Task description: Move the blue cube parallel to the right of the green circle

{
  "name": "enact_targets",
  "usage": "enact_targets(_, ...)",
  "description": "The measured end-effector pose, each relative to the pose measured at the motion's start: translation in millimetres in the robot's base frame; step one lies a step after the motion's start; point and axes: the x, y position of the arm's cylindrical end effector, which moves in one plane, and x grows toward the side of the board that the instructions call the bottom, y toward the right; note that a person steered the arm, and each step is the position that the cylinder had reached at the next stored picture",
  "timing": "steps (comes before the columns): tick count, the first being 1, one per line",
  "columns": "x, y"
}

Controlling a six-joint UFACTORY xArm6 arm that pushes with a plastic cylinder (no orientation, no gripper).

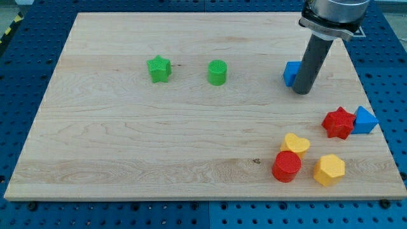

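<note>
No text, label, brand, number or sign is readable anywhere here, on the blocks, the board or the arm.

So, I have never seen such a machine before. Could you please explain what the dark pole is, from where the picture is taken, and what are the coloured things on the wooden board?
The dark pole is the end of a robot arm. It has no hand; it only pushes things with its lower end, my tip. There is one picture, from a single camera looking down at the wooden board from the front.

On the board lie small blocks. My tip stands against the right side of the blue cube, which it partly hides. Further to the view's left are the green circle and a green star. At the view's lower right sit a red star, a blue triangular block, a yellow heart, a red cylinder and a yellow hexagon.

Nothing is held; blocks are only pushed.
</note>
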Motion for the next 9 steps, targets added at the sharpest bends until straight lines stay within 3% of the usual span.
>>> enact_targets(4,-16.9,51.1)
enact_targets(7,-30.7,45.3)
enact_targets(9,-30.7,3.7)
